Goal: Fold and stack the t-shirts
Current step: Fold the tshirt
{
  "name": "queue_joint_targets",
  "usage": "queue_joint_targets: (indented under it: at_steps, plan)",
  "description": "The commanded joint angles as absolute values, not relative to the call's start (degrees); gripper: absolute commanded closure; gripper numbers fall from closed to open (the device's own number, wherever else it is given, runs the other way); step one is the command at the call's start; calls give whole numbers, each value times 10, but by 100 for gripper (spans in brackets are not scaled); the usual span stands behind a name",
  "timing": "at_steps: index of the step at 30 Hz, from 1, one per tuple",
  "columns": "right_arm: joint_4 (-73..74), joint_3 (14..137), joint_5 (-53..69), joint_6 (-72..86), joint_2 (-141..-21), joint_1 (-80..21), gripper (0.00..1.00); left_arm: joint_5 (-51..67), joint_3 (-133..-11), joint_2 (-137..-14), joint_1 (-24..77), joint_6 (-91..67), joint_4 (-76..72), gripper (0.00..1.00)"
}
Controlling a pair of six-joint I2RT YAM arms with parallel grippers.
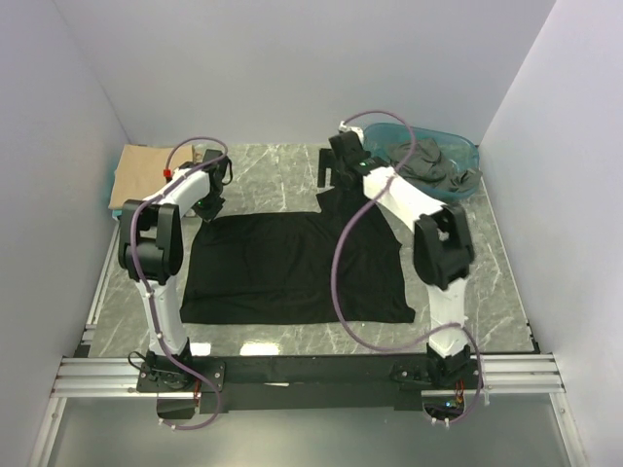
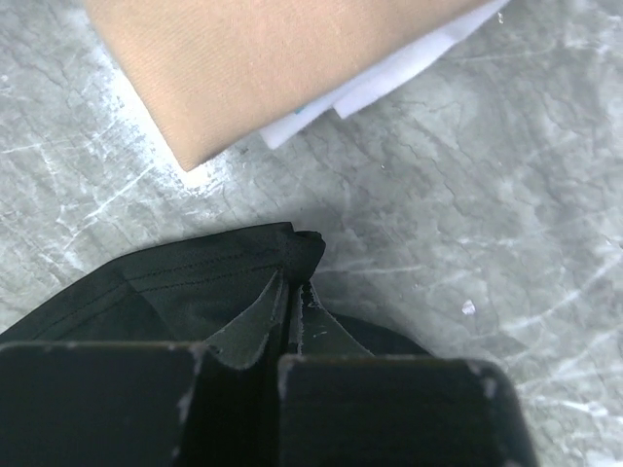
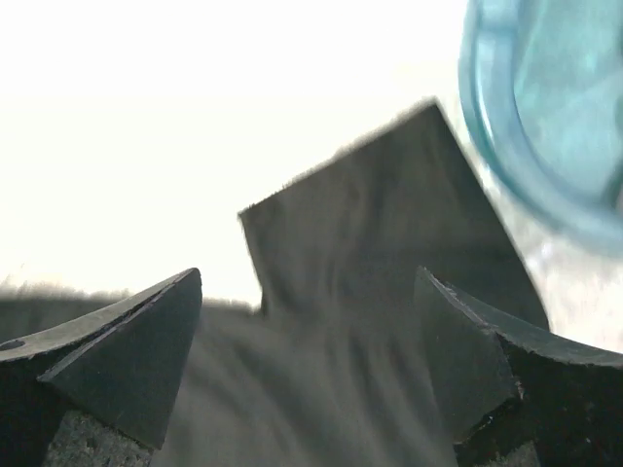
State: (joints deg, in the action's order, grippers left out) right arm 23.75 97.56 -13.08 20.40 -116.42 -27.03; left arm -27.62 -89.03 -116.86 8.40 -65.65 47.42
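One teal tub holds a crumpled dark grey t-shirt.

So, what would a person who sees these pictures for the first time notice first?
The black t-shirt spread in the middle of the table draws the eye first. The left gripper is shut on its far left corner, while the right gripper hangs open over its far right sleeve. A folded tan t-shirt lies at the far left, and a teal tub with dark grey cloth stands far right.
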Motion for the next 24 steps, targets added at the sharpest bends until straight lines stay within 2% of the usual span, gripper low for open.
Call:
queue_joint_targets:
  at_steps: [1, 9, 17, 24]
  plan:
    - [272, 1083, -170, 164, -1248, -265, 5, -265, -874, -1128, 87, -642, 448, 99]
    - [370, 1327, -130, 153, -1442, -249, 2, -226, -847, -1120, 88, -621, 411, 99]
    - [388, 1311, -112, 173, -1459, -230, 0, -229, -838, -1119, 89, -613, 401, 99]
    - [410, 1316, -89, 178, -1468, -224, 18, -231, -836, -1119, 90, -612, 401, 99]
